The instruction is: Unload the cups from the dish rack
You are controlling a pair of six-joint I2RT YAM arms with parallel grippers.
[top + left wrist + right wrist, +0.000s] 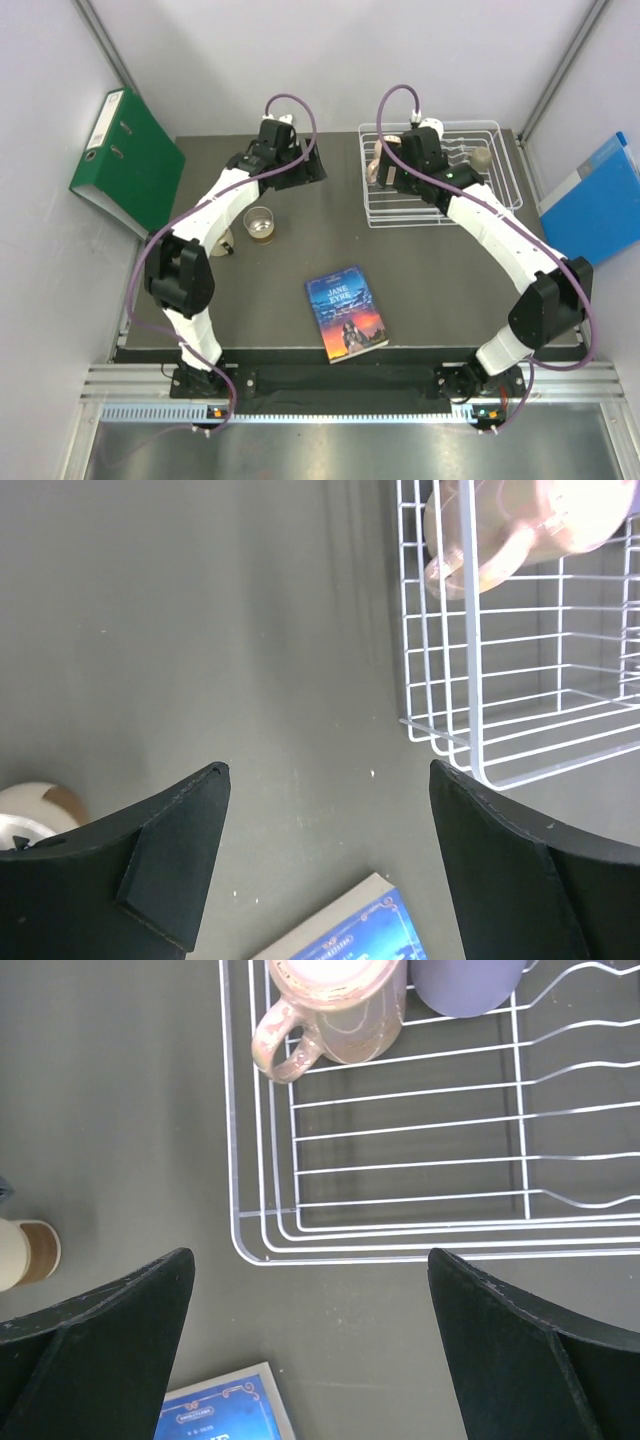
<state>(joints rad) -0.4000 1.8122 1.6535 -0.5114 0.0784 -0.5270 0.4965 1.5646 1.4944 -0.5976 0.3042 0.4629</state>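
Nearest, book [346, 313] lies flat on table [420, 300], between the arm bases. Beyond it to the left, one cup [260, 224] stands upright on the table, outside the rack [400, 1250]. Second cup [222, 240] sits near it, half hidden by the left arm.

Left gripper [328, 770] hangs over bare table left of the rack, jaws apart, nothing between them. Right gripper [310, 1255] hovers at the rack's near left corner, jaws spread wide, empty.

Inside the rack:
- peach mug [330, 1010] by the left rim, handle toward that rim
- lilac tumbler [465, 980] right beside it; touching or not, cannot tell
- beige mug [480, 157] toward the far right

Farthest out, green binder [125, 160] leans at the left wall, blue folder [600, 200] at the right.
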